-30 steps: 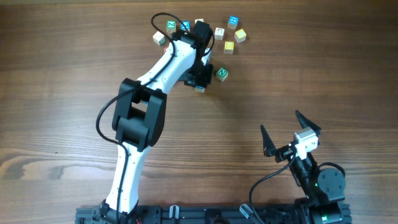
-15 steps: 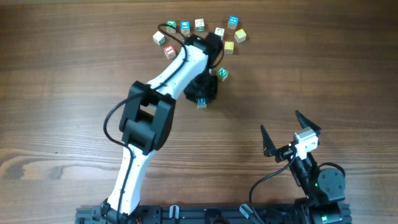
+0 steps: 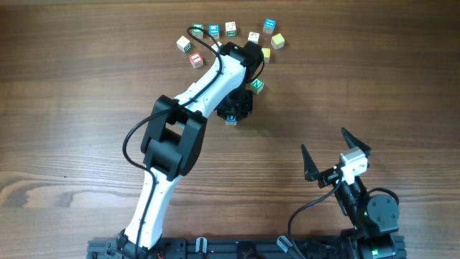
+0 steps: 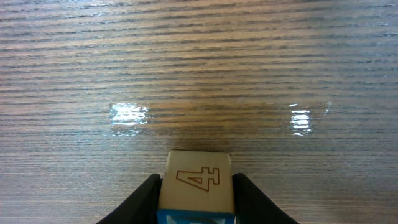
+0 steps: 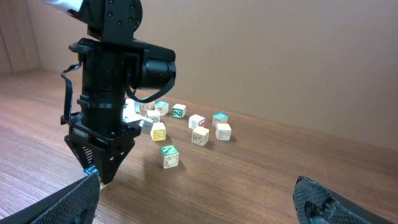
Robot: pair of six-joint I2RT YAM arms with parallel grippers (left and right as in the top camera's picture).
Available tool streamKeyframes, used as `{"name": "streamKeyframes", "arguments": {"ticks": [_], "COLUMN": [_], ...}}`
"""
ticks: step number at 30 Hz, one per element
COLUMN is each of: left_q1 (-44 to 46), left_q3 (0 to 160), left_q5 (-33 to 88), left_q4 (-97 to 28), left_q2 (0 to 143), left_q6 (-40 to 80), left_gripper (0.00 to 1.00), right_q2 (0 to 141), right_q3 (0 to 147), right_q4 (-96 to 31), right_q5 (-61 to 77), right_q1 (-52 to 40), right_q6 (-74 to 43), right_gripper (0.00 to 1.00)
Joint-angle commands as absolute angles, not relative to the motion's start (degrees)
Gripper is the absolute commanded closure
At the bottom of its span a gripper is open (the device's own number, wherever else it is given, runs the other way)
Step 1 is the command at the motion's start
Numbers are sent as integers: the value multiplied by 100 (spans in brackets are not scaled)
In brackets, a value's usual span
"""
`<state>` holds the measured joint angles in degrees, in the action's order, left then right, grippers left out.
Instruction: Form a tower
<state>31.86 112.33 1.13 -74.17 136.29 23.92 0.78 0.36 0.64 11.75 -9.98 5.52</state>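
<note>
Overhead, your left gripper (image 3: 232, 115) works over bare table (image 3: 72, 108) just beside the loose cubes (image 3: 231, 29), likely to leave room for a base; no tower stands yet. Your right gripper (image 3: 323, 140) sits parked, spread wide and empty. Left wrist: the fingers pinch a pale cube (image 4: 198, 180) by its sides, one side reading "4". Right wrist: that cube sits low by the wood, and a nearby green-faced cube (image 5: 168, 155) seems to read "N".

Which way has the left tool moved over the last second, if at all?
Yes. In the overhead view the left tool, gripping a lettered cube, has shifted toward the near edge of the table, away from the green N cube.
</note>
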Motion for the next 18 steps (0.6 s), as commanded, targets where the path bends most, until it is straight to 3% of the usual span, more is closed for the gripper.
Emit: {"name": "streamKeyframes", "arguments": {"ticks": [1, 18], "left_q1": [3159, 3159], "left_q3": [11170, 11170], "left_q5": [-14, -268], "left_q4": [-7424, -7461], "left_q2": [13686, 13686], "left_q6": [2445, 2449], "left_gripper": [63, 62], "right_q2": [43, 43], "right_q3": [30, 30], "right_q4": [84, 86], "right_q5": [1144, 1144], "right_q1": [-1009, -1009], "right_q6": [600, 598], "right_gripper": [0, 0]}}
